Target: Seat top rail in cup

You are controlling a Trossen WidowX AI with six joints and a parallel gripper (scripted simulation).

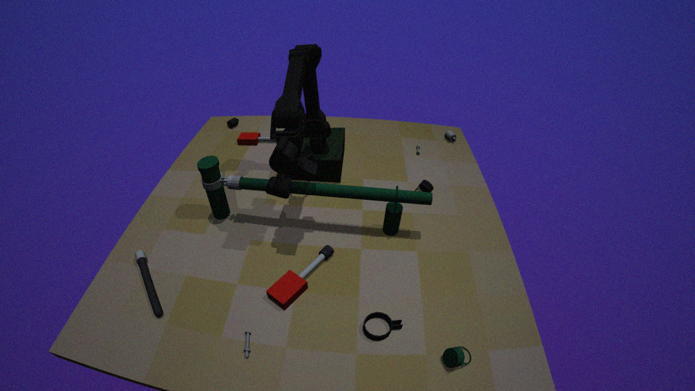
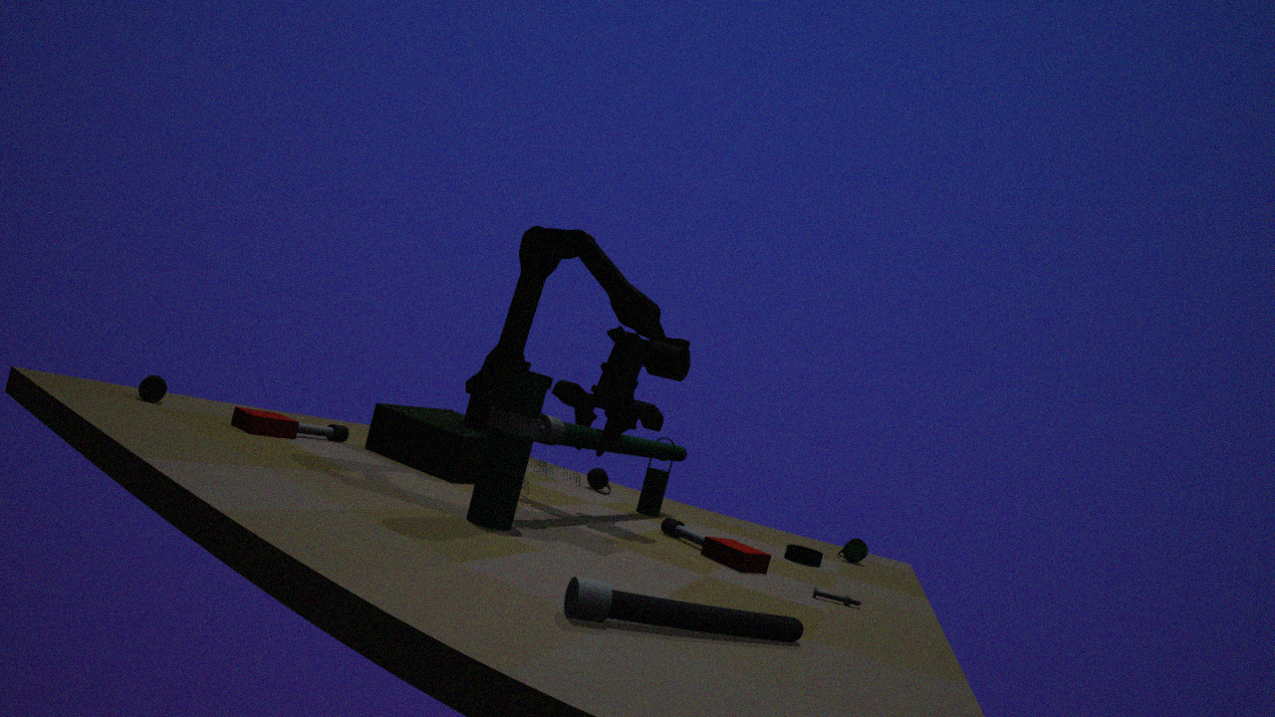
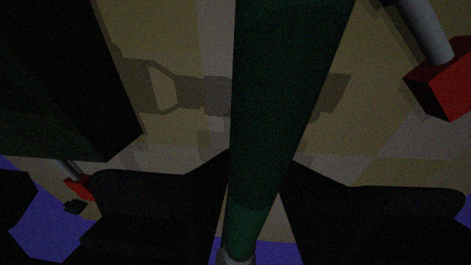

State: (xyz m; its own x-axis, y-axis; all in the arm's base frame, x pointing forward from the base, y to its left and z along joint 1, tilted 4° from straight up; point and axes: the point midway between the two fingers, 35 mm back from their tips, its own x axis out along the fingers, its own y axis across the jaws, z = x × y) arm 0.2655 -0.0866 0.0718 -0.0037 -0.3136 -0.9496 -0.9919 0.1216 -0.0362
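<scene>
The top rail (image 1: 340,190) is a long dark-green pipe held level above the checkered board (image 1: 461,272), running across its middle from the big post (image 1: 213,187) near the left edge, through the thin loop cap (image 1: 397,193) on the short post (image 1: 392,218) toward the right edge. Its left end sits in the pale grey rail-end cup (image 1: 232,181), which hangs on a light band (image 1: 212,184) high on the big post, just under its cap. The gripper (image 1: 278,186) comes down from above and is clamped around the rail just right of the cup, one dark finger (image 3: 158,206) on each side.
</scene>
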